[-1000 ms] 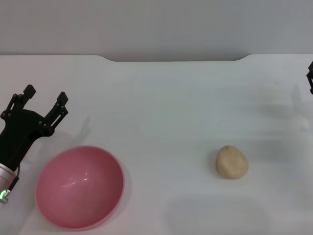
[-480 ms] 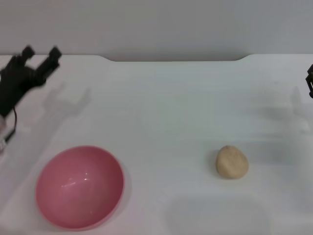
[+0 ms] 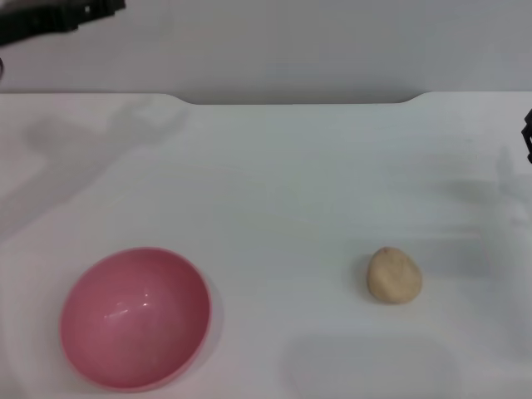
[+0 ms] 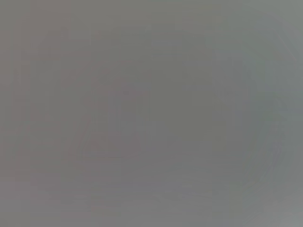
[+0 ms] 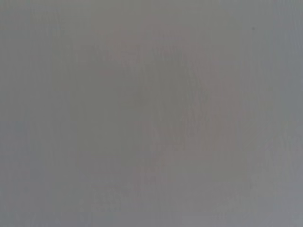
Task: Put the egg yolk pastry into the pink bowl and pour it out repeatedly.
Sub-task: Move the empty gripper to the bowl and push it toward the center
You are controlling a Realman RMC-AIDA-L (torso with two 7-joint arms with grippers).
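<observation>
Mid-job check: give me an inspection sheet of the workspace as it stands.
Surface: white table, faint arm shadows.
Job's things: pink bowl upright, near left, nothing in it; egg yolk pastry on the table to its right, apart from it.
Clutter: nothing seen.
Grippers: left pincer raised at the far left corner, mostly out of frame; right pincer at the right edge.
Cables: nothing seen.
Surroundings: plain grey wall.
</observation>
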